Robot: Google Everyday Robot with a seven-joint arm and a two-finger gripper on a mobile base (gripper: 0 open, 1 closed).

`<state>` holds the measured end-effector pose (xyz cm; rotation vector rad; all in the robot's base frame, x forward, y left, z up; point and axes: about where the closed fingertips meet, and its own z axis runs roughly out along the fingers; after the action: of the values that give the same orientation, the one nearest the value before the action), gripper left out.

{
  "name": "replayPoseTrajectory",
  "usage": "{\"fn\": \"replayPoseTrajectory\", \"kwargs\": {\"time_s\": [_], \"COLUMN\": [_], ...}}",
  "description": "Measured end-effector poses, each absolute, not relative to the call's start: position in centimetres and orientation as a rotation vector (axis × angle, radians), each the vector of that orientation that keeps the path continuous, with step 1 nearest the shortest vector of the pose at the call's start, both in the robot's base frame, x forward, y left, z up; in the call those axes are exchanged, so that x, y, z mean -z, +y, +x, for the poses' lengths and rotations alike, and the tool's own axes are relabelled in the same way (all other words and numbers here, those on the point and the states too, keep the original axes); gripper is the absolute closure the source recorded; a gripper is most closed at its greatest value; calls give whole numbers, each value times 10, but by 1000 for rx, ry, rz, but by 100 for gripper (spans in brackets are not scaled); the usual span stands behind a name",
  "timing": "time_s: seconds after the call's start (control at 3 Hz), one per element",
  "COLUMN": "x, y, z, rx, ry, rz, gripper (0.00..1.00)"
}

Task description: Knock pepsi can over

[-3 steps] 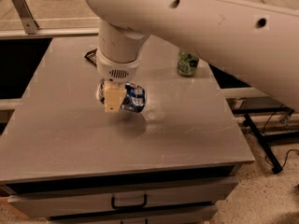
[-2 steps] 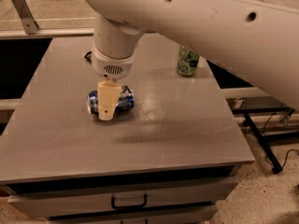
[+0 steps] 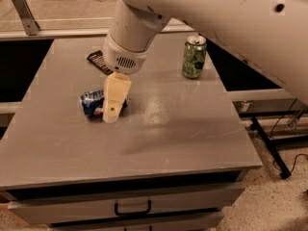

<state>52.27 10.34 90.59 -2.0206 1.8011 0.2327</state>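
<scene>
The pepsi can (image 3: 92, 103) is blue with white markings and lies on its side on the grey table (image 3: 168, 129), left of centre. My gripper (image 3: 113, 102) hangs from the big white arm and points down. It sits right against the can's right end, partly covering it. The gripper holds nothing that I can see.
A green patterned can (image 3: 194, 57) stands upright at the back right of the table. A flat black packet (image 3: 97, 61) lies at the back, partly under the arm. A drawer with a black handle (image 3: 132, 209) is below the front edge. Cables lie on the floor at the right.
The pepsi can has moved left across the table and now lies flat on its side. The gripper has barely moved sideways.
</scene>
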Motion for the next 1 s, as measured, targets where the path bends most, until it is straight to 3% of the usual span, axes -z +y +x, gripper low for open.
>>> {"fn": "replayPoseTrajectory", "kwargs": {"time_s": [0.33, 1.0], "x": [-921, -995], "y": [49, -140], "z": [536, 538], "rx": [-343, -188], "ry": [1823, 1933], "rz": [-1892, -1496], "gripper": [0, 0]}}
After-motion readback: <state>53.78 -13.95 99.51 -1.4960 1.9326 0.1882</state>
